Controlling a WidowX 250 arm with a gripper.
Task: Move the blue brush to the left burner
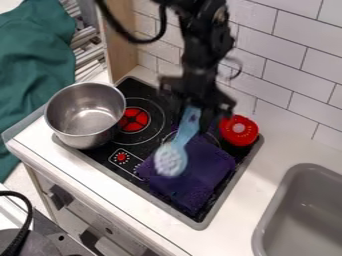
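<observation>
The black gripper [194, 106] hangs over the stove, shut on the handle of the blue brush [188, 127]. The brush slants down and to the left from it, its pale bristle head [170, 160] over a purple cloth [200, 172] that covers much of the stove's right side. Whether the head touches the cloth, I cannot tell. The left burner [134, 119] shows a red centre, left of the gripper and brush.
A steel pot [85, 115] stands at the stove's left edge, beside the left burner. A red round object [239, 130] sits at the stove's back right. Tiled wall [290, 65] rises behind; a grey sink [304, 210] is to the right.
</observation>
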